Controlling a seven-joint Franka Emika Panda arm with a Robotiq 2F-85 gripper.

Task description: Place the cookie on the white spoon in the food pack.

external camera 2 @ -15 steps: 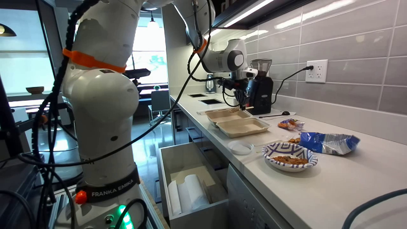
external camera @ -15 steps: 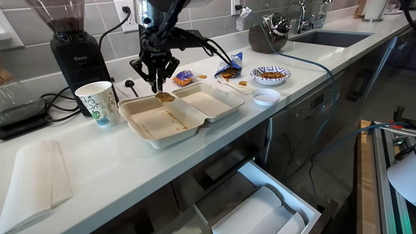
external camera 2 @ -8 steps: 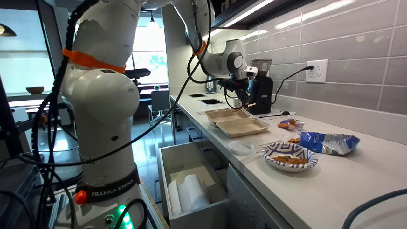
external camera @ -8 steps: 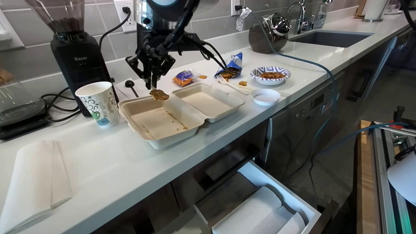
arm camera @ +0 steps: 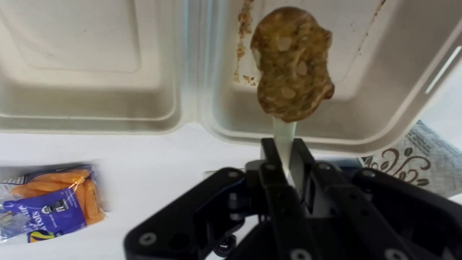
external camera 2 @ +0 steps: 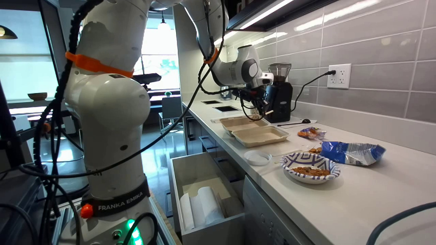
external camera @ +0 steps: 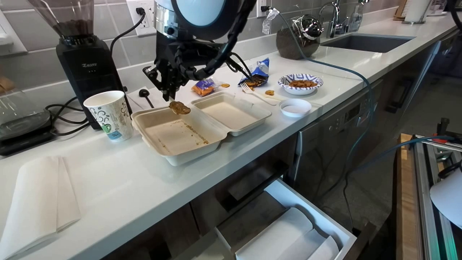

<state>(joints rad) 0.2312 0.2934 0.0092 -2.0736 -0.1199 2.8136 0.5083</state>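
A Robotiq gripper, its fingers pinched on the handle of a white spoon, holds a speckled cookie out over the crumb-strewn half of an open, off-white food pack on a kitchen counter. The cookie rides the spoon's far end, inside the rim and near the hinge, not yet placed; the fingers stand outside the wall. The step left appears to be a tilt or roll of the spoon. The cookie spreads wider than the handle and hides the bowl, so a jerky turn could send it sideways onto the hinge or into the neighbouring half. The slim handle might also twist between the pads, tipping the load early. Lowering the wrist too far could press the handle on the rim and shove the light pack, perhaps into the paper cup near it. A slow roll farther inside the walls looks safer, though the cookie's height above the floor of the pack is hard to judge
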